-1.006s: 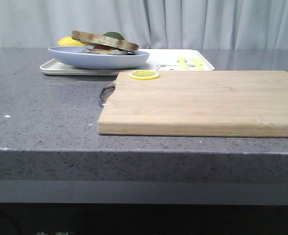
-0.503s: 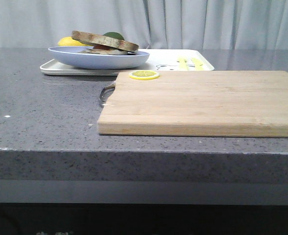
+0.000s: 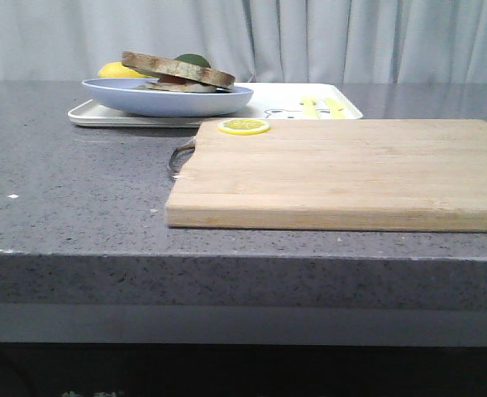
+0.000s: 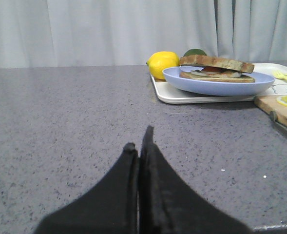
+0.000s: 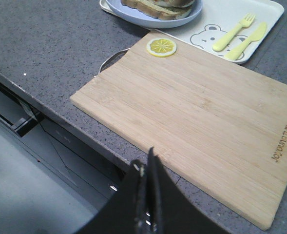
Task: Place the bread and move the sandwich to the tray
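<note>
The sandwich (image 3: 177, 73), two tan bread slices with filling, lies on the pale blue plate (image 3: 164, 101), which stands on the white tray (image 3: 268, 106) at the back of the counter. It also shows in the left wrist view (image 4: 216, 68) and partly in the right wrist view (image 5: 155, 7). The top bread slice (image 4: 216, 62) has a dark crust. My left gripper (image 4: 139, 141) is shut and empty, low over bare counter well short of the tray. My right gripper (image 5: 145, 161) is shut and empty above the counter's front edge, near the wooden board. Neither gripper shows in the front view.
A pale wooden board (image 3: 342, 169) with a lemon slice (image 3: 244, 126) and a metal handle (image 3: 179, 155) lies in front of the tray. A lemon (image 4: 162, 63) and a green fruit (image 4: 194, 51) sit behind the plate. A yellow-green fork (image 5: 233, 31) and knife (image 5: 248, 39) lie on the tray.
</note>
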Motion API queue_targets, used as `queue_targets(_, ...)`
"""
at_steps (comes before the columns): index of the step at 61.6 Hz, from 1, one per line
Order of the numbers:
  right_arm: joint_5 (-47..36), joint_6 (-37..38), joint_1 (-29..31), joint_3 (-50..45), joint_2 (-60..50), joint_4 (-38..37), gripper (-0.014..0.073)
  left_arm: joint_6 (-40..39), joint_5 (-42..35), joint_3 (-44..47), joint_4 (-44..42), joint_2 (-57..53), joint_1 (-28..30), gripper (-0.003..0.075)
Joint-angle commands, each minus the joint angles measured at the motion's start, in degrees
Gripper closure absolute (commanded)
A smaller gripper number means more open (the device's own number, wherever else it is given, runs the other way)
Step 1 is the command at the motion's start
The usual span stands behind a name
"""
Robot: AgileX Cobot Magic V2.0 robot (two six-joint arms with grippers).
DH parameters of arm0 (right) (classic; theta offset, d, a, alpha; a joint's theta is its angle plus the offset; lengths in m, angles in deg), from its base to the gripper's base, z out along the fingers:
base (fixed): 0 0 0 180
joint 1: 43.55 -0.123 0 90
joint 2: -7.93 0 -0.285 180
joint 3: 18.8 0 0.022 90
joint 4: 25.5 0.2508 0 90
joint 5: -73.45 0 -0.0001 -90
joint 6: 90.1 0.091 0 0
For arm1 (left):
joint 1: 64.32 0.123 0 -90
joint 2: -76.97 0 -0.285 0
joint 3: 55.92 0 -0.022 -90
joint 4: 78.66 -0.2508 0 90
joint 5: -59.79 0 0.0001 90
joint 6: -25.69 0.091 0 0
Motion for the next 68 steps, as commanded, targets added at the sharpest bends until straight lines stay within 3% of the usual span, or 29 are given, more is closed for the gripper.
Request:
queue_targets(1,-3.76,-0.21,0.27,1.28,0.2,-0.26,0.0662,-0.19,-10.04,1.71,1.74,-1.43,0.44,0.074)
queue_targets(29,-3.74,-0.21,0.27,1.28,0.2,-0.26,0.0662,-0.86,-9.57,2.4,1.32,-1.25,2.12,0.0741)
queue_targets(38,-3.74,-0.21,0.27,1.28,0.2,-0.26,0.0662,-11.58,-9.57,2.4,-8.98,-1.25,2.12,0.0741)
queue_targets(68,-3.68,-0.21,0.27,1.28,0.2,-0.26,0.0662,-11.7,-9.73,2.4,-8.69,-1.43,3.19,0.0741)
